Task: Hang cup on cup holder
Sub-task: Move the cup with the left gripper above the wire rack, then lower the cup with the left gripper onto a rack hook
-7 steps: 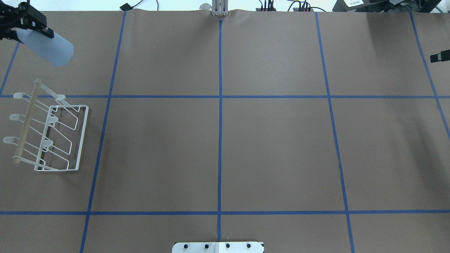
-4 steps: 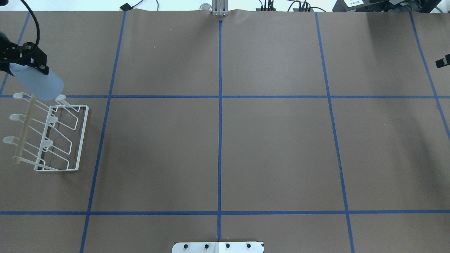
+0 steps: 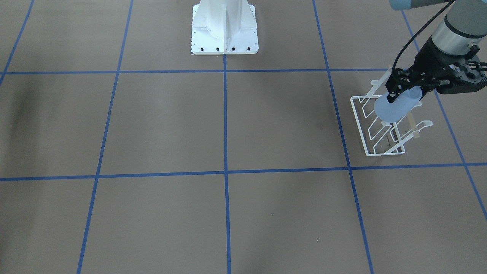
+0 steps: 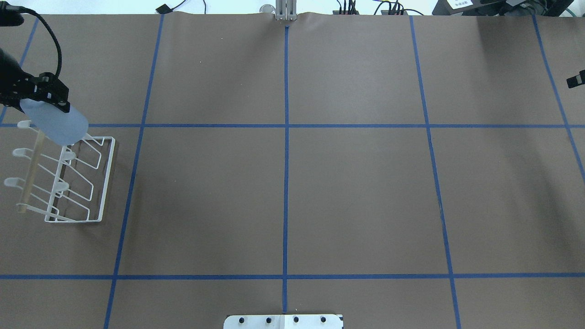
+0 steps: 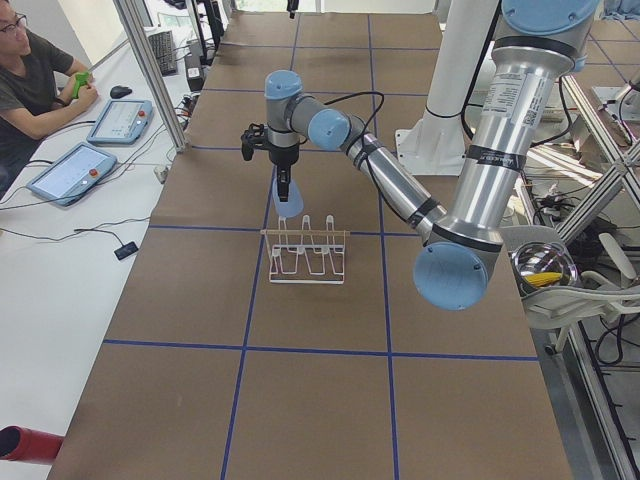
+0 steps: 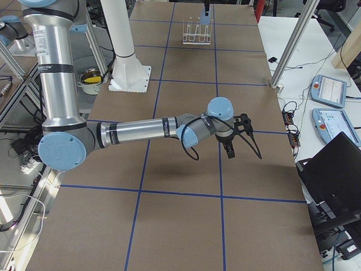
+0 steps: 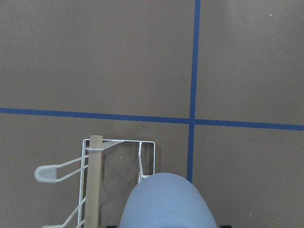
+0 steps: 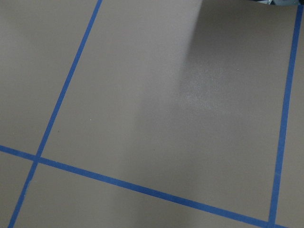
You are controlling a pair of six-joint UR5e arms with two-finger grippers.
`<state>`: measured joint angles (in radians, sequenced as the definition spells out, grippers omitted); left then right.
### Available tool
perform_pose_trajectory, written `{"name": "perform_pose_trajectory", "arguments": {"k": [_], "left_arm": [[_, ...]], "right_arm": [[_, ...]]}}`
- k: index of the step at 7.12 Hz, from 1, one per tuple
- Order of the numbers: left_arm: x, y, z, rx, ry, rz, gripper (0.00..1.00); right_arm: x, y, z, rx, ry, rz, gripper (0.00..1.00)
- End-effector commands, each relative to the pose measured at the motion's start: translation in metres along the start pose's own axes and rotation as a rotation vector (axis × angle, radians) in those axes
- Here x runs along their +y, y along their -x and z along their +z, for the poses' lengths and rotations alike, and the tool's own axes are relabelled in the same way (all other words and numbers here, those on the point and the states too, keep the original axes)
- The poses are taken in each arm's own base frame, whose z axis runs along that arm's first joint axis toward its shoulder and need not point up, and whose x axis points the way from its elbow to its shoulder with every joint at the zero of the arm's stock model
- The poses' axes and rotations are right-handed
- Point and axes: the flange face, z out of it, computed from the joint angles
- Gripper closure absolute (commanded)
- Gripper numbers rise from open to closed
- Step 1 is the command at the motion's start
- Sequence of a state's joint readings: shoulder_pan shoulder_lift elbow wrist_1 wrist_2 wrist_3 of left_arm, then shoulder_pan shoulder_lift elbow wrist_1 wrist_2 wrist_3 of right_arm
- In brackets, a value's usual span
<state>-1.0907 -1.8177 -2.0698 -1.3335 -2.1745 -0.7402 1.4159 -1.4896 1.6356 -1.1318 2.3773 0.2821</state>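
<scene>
Left claw [image 4: 43, 98] holds cup [image 4: 57, 123] over cup holder [image 4: 29, 176], perhaps touching.

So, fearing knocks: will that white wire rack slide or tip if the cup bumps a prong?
The cup holder is thin open wire, so probably light and apt to slide. Its broad rectangular base likely resists tipping.

Left arm [image 5: 480, 180]: upper section upright, forearm stretched far out over the table, wrist turned downward. Left gripper [image 3: 404, 91]: pointing down at a tilt, fingers [image 3: 392, 97] clamped on the cup [image 3: 392, 108] – cup held clear of the table.

Right arm [image 6: 141, 131]: upper section upright, forearm reaching out roughly level, wrist bent. Right gripper [image 6: 230, 151]: pointing down, above the table – jaws open, empty.
</scene>
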Motion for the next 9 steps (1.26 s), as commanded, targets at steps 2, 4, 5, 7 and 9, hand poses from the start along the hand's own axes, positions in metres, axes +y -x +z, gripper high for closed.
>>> {"name": "perform_pose_trajectory", "arguments": {"k": [2,4,5,7,9], "left_arm": [[0.002,-0.003,0.016,-0.012,0.028,-0.007,1.0],[0.001,-0.005,0.025,-0.011,0.035,0.005,1.0],[-0.001,-0.004,0.028,-0.013,0.037,0.007,1.0],[-0.007,-0.017,0.021,0.001,0.023,0.027,1.0],[-0.012,-0.015,0.021,-0.004,0.019,0.057,1.0]], "right_arm": [[0.0,0.002,-0.003,0.001,-0.002,-0.001,0.0],[-0.002,0.012,-0.01,0.004,0.008,0.006,0.0],[-0.002,0.013,-0.009,0.004,0.009,0.005,0.0],[-0.001,0.012,-0.009,0.004,0.01,0.006,0.0],[0.0,0.012,-0.009,0.006,0.011,0.007,0.0]]}}
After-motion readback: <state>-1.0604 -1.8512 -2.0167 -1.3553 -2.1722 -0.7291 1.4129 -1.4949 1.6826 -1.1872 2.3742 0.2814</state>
